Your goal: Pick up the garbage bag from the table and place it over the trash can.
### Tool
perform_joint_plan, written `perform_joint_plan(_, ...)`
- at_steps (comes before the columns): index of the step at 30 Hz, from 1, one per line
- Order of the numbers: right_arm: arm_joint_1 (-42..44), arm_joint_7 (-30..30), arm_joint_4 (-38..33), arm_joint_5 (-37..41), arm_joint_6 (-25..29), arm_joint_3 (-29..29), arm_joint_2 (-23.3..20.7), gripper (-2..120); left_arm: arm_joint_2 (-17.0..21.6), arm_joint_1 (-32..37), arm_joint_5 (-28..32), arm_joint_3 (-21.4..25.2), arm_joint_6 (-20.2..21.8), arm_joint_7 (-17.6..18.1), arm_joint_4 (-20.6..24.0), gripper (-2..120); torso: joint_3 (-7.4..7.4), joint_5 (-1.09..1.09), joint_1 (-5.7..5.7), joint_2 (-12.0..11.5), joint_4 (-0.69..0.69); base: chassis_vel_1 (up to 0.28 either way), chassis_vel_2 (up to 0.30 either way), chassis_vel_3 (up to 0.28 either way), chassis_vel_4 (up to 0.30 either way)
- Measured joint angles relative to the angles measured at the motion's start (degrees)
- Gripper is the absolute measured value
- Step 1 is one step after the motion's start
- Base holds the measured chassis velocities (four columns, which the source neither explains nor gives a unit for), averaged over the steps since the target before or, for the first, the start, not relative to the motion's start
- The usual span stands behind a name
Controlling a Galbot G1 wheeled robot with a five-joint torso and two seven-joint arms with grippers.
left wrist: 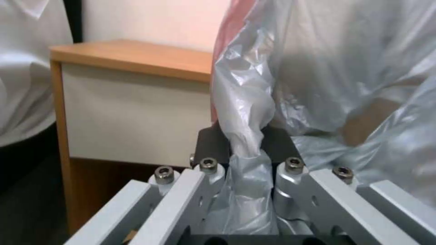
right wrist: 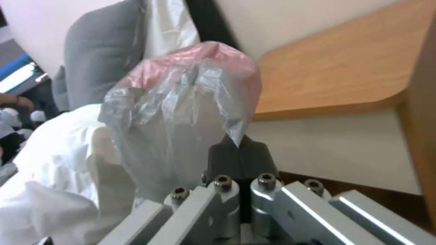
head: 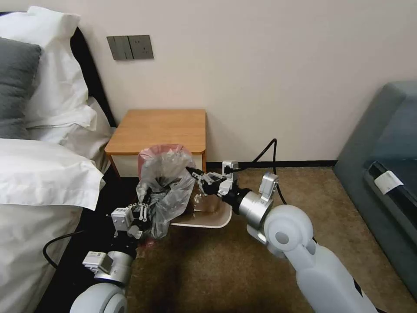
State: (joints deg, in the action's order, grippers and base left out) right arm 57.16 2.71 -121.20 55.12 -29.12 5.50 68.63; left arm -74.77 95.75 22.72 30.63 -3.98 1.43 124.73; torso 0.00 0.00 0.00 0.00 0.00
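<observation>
The garbage bag (head: pixel 165 182), crinkly translucent grey plastic with a pinkish top edge, hangs in the air in front of the table (head: pixel 160 126), held between both grippers above the trash can (head: pixel 208 219). My left gripper (head: pixel 145 208) is shut on the bag's lower left part; in the left wrist view a bunched strip of the bag (left wrist: pixel 247 143) runs between its dark pads. My right gripper (head: pixel 195 174) is shut on the bag's right edge, and a corner of the bag (right wrist: pixel 236 134) is pinched at its tips. The beige can shows its right part, with the rim and inside; the bag covers the rest.
The white bed (head: pixel 39 182) with pillows stands close on the left. A grey sofa (head: pixel 382 174) is at the right. A black cable loops in the air from the right gripper back to the right arm, over the brown carpet.
</observation>
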Motion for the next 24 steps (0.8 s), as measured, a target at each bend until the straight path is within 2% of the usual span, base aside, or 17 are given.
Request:
perform_joint_plan(13, -0.71, 3.53, -1.92, 5.35, -3.70, 4.29, -4.61, 0, -1.10, -0.59, 2.97, 0.34, 1.01, 0.76, -0.12, 10, 0.00, 0.00, 0.00, 0.00, 0.00, 0.000, 0.000, 0.000, 0.000)
perform_joint_plan(20, -2.29, 7.16, -1.88, 12.50, -5.57, 6.19, -8.13, 0, -2.04, -0.99, 3.88, 0.94, 1.05, 0.76, -0.35, 10, 0.00, 0.00, 0.00, 0.00, 0.00, 0.000, 0.000, 0.000, 0.000)
perform_joint_plan(24, -2.40, 8.40, -1.93, 15.28, -6.37, 6.80, -8.70, 0, -2.38, -1.26, 4.34, 1.06, 1.06, 0.75, -0.49, 10, 0.00, 0.00, 0.00, 0.00, 0.00, 0.000, 0.000, 0.000, 0.000)
